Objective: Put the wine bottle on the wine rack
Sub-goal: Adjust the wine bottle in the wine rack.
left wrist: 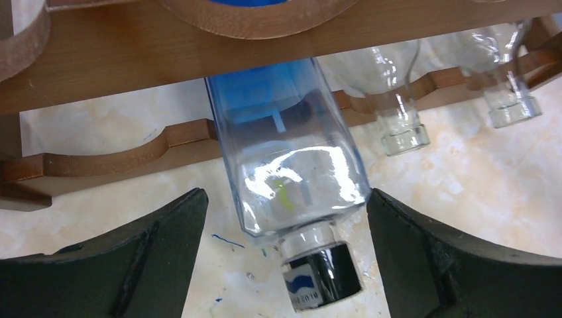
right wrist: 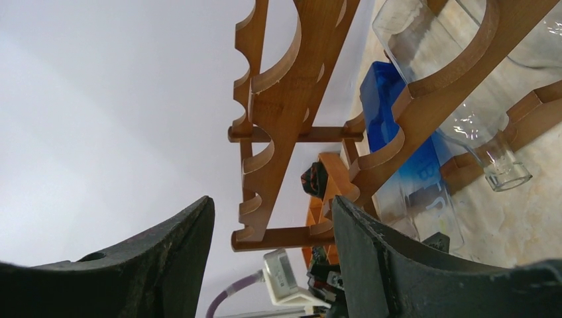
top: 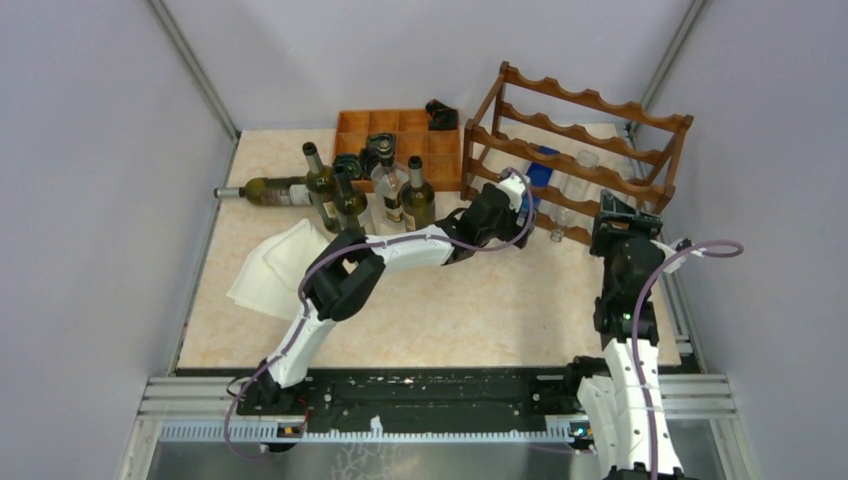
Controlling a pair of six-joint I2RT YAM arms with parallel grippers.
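The wine rack (top: 590, 100), reddish-brown with scalloped rails, stands at the back right. A blue-tinted square wine bottle (left wrist: 291, 132) lies on its lowest tier, with the black cap (left wrist: 325, 278) pointing out toward me. My left gripper (left wrist: 285, 195) is open around the bottle's shoulder: the right finger is almost at the glass, the left finger well clear. In the top view the left gripper (top: 520, 195) sits at the rack's front, by the bottle (top: 541, 175). My right gripper (top: 618, 212) is open and empty at the rack's right end, looking along the rails (right wrist: 291, 66).
Two clear empty bottles (left wrist: 397, 119) (left wrist: 507, 99) lie in the rack beside the blue one. Several dark bottles (top: 370, 195) stand at the back left, and one (top: 270, 188) lies on its side. An orange compartment tray (top: 400, 135) is behind them, a white cloth (top: 280, 265) in front.
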